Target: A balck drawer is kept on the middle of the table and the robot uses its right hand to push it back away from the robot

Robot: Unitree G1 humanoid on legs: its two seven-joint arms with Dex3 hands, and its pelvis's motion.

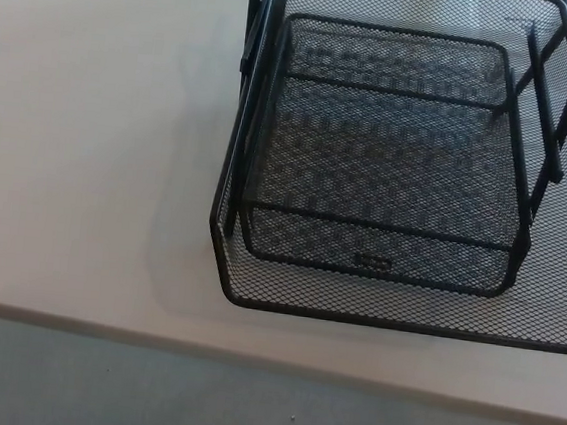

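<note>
No robot hand in view, neither left nor right, so impossible to tell whether spread or closed. Black mesh drawer (389,162) on the white table (88,154), toward the right, front rim close to the near table edge. Probably nearer to the right arm; push would go away, toward picture top. Far end and right side cut off by frame.

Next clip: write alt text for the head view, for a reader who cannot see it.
A black wire-mesh drawer sits on a pale table, filling the right half of the picture, with its front edge close to the table's near edge. It appears empty, and its right side runs out of the picture. Neither robot hand is in view; grey floor shows below the table.
</note>
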